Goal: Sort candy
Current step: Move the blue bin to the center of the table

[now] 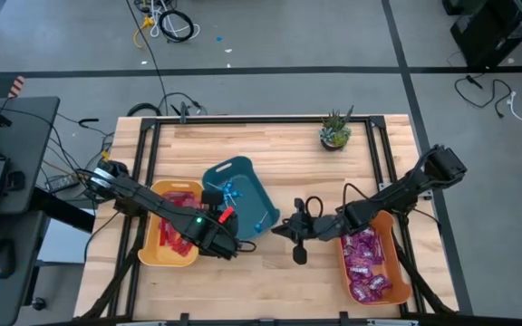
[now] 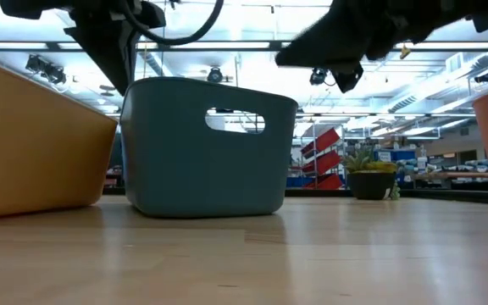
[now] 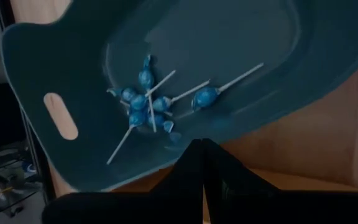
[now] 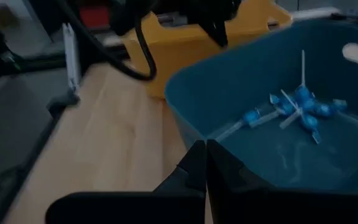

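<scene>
Hovering with fingers pressed together and empty, the left gripper [image 1: 227,243] hung at the teal plastic bin's [image 1: 263,210] seven o'clock edge, the right gripper [image 1: 290,231] likewise closed at its four o'clock. Blue lollipops on white sticks [image 3: 146,102] lay inside the teal bin, red packets [image 1: 178,228] in the yellow bin [image 1: 152,255], purple packets [image 1: 366,263] in the orange bin [image 1: 395,237]. Bare tabletop stayed open toward six o'clock, but either arm swinging inward would likely clip the teal rim or the other gripper.

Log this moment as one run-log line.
left gripper: shut, empty, by teal bin | right gripper: shut, empty, in the air by teal bin | lollipops: teal bin | red packets: yellow bin | purple packets: orange bin
</scene>
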